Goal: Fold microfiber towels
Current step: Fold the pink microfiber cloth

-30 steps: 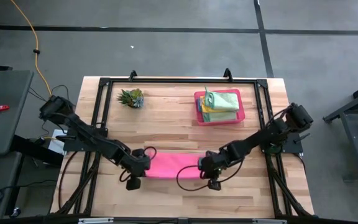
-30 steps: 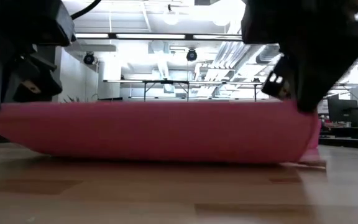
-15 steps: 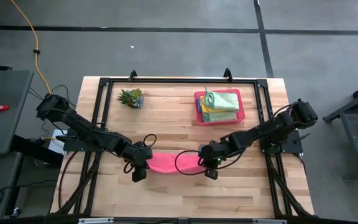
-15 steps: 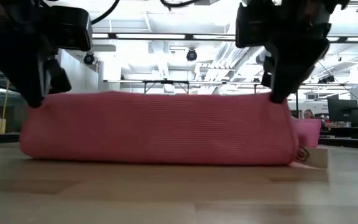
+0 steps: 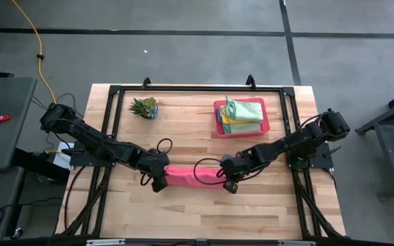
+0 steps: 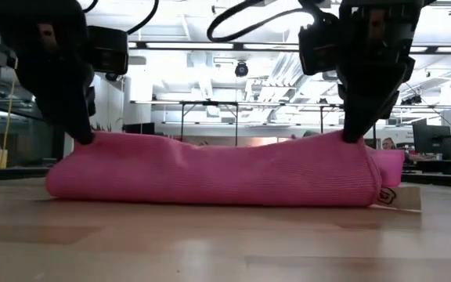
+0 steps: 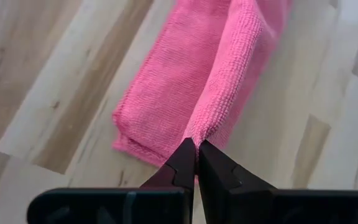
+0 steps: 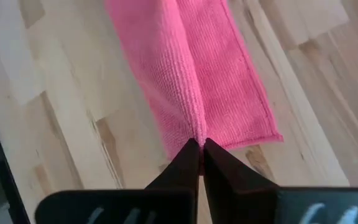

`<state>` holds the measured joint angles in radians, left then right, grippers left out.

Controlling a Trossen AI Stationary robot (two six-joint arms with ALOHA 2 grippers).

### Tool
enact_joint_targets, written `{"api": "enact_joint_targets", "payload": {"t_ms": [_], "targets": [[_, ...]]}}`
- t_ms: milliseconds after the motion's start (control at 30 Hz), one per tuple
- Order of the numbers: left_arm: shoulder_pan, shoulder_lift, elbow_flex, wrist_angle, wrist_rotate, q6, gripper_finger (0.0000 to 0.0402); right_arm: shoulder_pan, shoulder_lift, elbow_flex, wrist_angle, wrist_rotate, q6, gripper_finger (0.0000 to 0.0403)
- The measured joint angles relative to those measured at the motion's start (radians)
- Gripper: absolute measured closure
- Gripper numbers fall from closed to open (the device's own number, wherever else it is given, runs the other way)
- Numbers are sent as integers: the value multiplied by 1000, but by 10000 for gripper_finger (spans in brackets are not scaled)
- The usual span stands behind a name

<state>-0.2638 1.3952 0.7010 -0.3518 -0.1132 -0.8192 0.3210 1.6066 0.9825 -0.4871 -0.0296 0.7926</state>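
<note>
A pink microfiber towel [image 5: 191, 175] lies as a narrow folded strip on the wooden table, between my two grippers. My left gripper [image 5: 160, 180] is shut on its left end and my right gripper [image 5: 227, 179] is shut on its right end. In the low view the towel [image 6: 210, 172] rests on the table with its top sagging in the middle. Folded green and yellow towels [image 5: 243, 112] lie stacked in the pink tray [image 5: 219, 117] at the far right. My left gripper pinches a raised fold of the pink towel at its left end [image 7: 205, 127] between its two shut fingers. The fingers come slanting down from above. The pinched ridge stands up a little; the layers below it lie on the table. My right gripper pinches a raised fold at the towel's right end [image 8: 191, 127] between its two shut fingers, slanting down from above. The ridge runs away from the fingertips along the towel. The lower layer lies flat on the table.
A small spiky green plant [image 5: 144, 107] stands at the far left. A black frame [image 5: 197, 88] runs round the table's far edge and sides. Bare wood shows along the near edge, in front of the towel.
Both grippers have gone toward the table's far edge and a little toward each other, rolling at the wrist and staying shut. They have carried the towel's held edge over the part on the table, so the strip is now narrower and shorter, and its top sags in the middle.
</note>
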Motion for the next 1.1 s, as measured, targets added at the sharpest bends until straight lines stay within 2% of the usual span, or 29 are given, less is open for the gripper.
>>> {"api": "enact_joint_targets", "payload": {"t_ms": [233,533,1100], "targets": [[-1,0,0,-10,-87,-35,401,0,0,0,-43,36,70,403],[-1,0,0,-21,-115,-42,395,0,0,0,-49,55,126,403],[-1,0,0,-23,-141,-42,385,0,0,0,-49,82,124,402]]}}
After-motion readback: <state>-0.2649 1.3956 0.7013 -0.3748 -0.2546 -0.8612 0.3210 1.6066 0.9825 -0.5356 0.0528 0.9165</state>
